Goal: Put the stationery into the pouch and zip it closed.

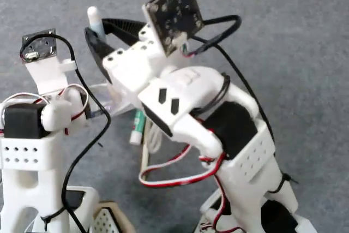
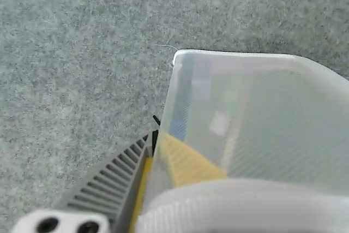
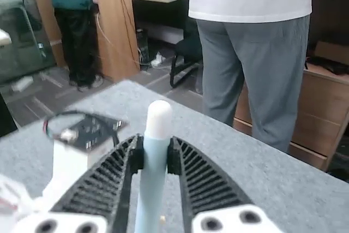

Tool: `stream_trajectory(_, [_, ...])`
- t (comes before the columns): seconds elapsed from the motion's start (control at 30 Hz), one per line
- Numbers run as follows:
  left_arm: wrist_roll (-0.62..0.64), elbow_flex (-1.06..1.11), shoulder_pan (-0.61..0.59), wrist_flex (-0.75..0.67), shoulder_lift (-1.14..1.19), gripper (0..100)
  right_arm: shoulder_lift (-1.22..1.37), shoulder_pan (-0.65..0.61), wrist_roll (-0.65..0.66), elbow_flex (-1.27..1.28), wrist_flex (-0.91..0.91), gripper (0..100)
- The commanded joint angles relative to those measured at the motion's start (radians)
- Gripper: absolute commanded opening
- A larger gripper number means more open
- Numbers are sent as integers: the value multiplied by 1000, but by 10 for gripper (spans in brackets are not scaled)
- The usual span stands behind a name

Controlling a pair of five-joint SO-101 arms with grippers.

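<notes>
1. Right gripper (image 3: 155, 144) is clamped on an upright blue marker (image 3: 158, 118), held above the table (image 1: 305, 53).
2. Left gripper (image 2: 152, 156) pinches the pouch (image 2: 245, 124) by its edge.
3. Risk: that thin pinch slips and the mouth collapses, so the marker jams on the rim.

Blue pen (image 3: 149, 173): pale blue barrel with a rounded white cap, upright, cap uppermost, clamped between the ribbed black fingers of the right gripper (image 3: 155, 141) above the table. Pouch (image 2: 256, 113): translucent, ribbed plastic with a white woven band along one edge; a yellow shape shows through its wall. Green-and-white pen (image 1: 137, 128): lying flat on the grey table, partly hidden. Pale slim stick (image 1: 144, 159): lying just beside that pen; its kind cannot be told.
</notes>
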Motion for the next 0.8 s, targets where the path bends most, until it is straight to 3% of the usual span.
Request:
stream_trajectory(0.0, [9,-8,8,3,-6,27,-47,11,64,30,3,12])
stream_trajectory(0.3, [9,-8,8,2,-6,28,-67,11,72,65,0,18])
stream_trajectory(0.5, [9,-8,8,2,-6,28,-65,11,84,62,3,167])
stream_trajectory(0.77, [9,-10,8,2,-6,28,-65,11,84,62,2,181])
